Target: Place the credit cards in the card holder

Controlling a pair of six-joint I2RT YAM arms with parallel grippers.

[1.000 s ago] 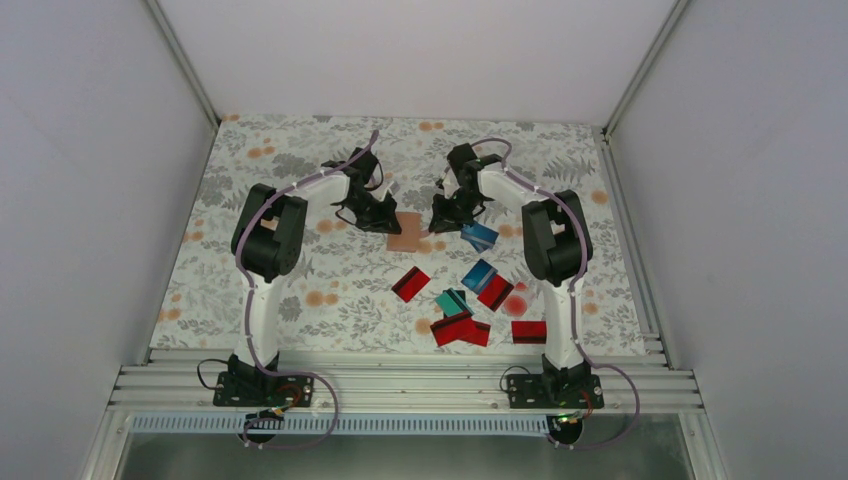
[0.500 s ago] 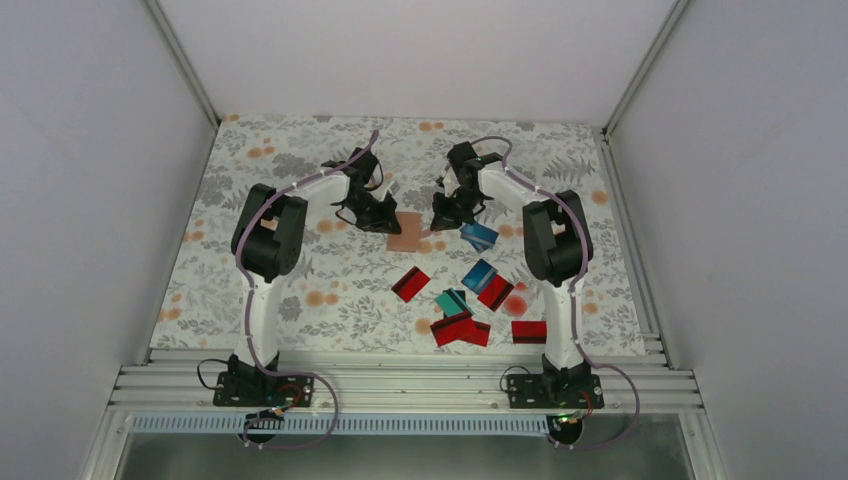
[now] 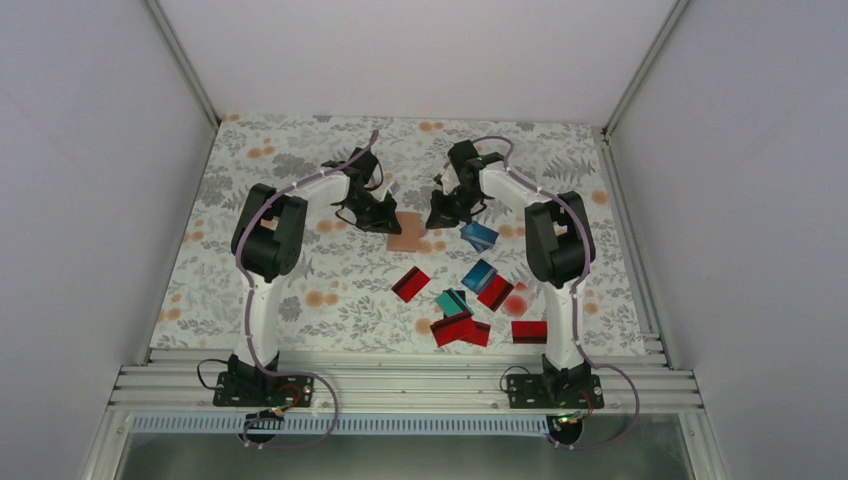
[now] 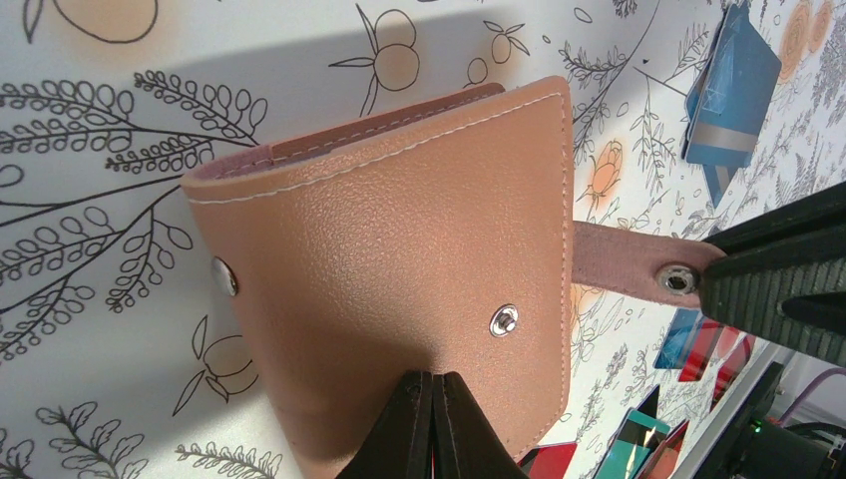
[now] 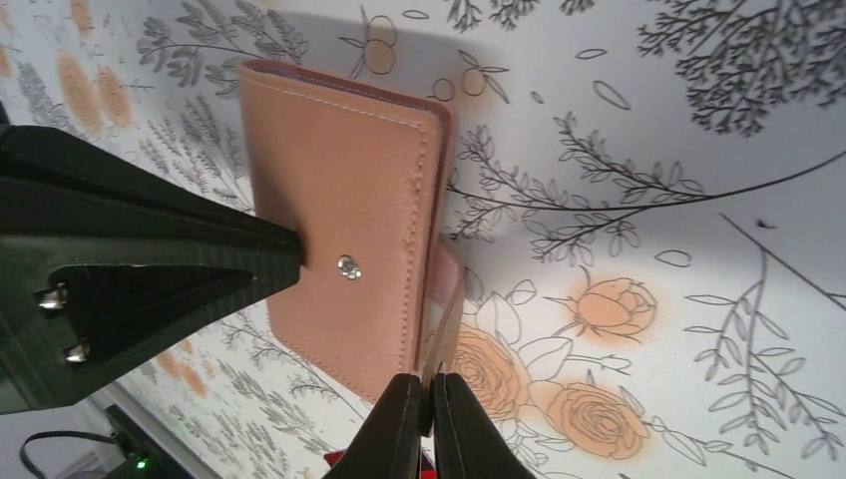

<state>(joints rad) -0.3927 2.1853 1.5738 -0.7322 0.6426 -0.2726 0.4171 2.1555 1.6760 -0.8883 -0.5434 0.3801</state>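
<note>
Near the middle of the top view sits the card holder (image 3: pixel 405 236), on the flowery table (image 3: pixel 300 270), and both my grippers are on it. I cannot tell if it lies flat or is lifted a bit. My left gripper (image 4: pixel 434 394) is shut and pressing on the holder's cover, at the bottom middle of my left wrist view. The tan cover fills most of that view, with a shiny snap (image 4: pixel 504 320) just above my fingertips. My right gripper (image 5: pixel 427 399) is squeezed tight on the pink strap (image 5: pixel 446 299) that sticks out of the holder's side (the strap has its own little snap near its end). In the left wrist view that strap reaches to the right, and my right fingers come in from the right edge. The holder is folded closed.

The credit cards (image 3: pixel 460 328) I can see lie out on the table. A blue card (image 3: pixel 479 236) lies just right of the holder. The rest lie lower in the top view: a red card (image 3: pixel 410 284), a second blue card (image 3: pixel 479 275) right beside a red one, a teal card (image 3: pixel 452 301), and more red ones at the bottom.
</note>
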